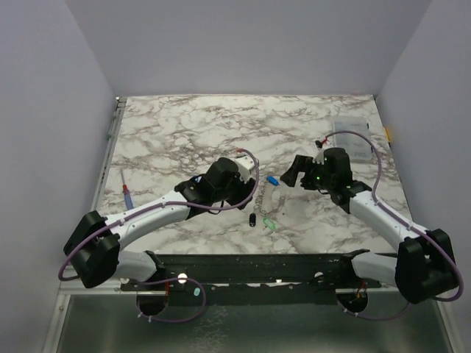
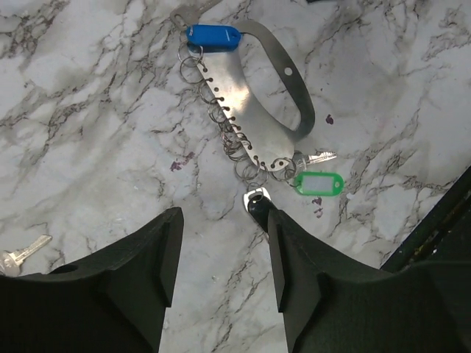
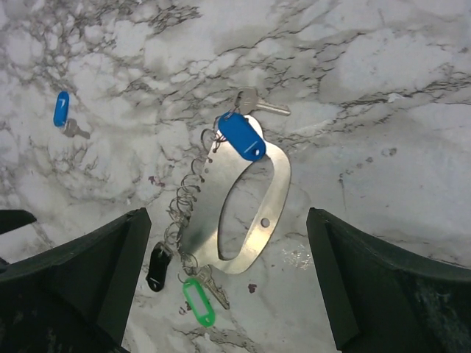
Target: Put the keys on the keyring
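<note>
Top view distant; wrist views close, probably oblique, share keyring [image 2: 235,103] [image 3: 278,184].

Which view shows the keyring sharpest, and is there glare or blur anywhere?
Left wrist: keyring sharp, bright sheen on its plate but not blown out. Right wrist: keyring also crisp, the fingers near-black with no detail. Top external: even light, soft shadows, keyring too small to resolve.

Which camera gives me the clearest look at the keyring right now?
The right wrist view: the keyring lies whole and unobstructed mid-frame. The left wrist view shows it sharply too, but close against the top edge. In the top external view it is only a small pale shape.
</note>
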You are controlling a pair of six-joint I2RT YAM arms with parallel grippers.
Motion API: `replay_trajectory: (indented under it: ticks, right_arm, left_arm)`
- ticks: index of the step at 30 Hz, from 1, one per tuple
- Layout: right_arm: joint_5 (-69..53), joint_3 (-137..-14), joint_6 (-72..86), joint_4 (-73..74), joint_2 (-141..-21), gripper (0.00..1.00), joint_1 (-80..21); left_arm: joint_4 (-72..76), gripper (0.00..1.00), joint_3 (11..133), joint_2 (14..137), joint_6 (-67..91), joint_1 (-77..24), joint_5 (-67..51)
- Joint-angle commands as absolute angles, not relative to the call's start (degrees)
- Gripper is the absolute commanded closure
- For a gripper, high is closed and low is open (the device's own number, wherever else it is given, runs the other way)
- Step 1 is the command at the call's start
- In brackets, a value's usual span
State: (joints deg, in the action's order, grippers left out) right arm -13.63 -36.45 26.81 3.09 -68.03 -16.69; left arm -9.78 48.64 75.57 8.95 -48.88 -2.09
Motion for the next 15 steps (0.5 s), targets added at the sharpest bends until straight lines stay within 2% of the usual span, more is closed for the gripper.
replay_trajectory:
  ticks: [1,2,4,5,15]
  right_arm:
    - [-14.62,-38.60,23.60,3.88,-69.54,0.01,-21.56]
    - [-13.51,-39.15,23.44,4.30,-70.15,0.01,-22.92]
    - [-12.19,-40.88,22.74,5.82,-71.90,0.03,-25.08]
    - [-12.81,-41.51,22.04,6.28,-72.76,0.04,-25.57]
    - [-22.50,-44.90,19.38,6.14,-80.14,0.22,-29.71]
  left_arm:
    - [-13.02,0.46,53.07,72.39,2.68,-48.77,1.74]
    - [-14.59,0.47,53.66,71.93,1.28,-48.70,3.69]
    - [-17.21,0.59,54.35,70.89,0.28,-48.69,11.26]
    - [-17.33,0.63,53.69,69.82,-1.34,-48.24,14.55]
    - [-14.39,0.58,47.99,60.36,1.26,-37.36,18.08]
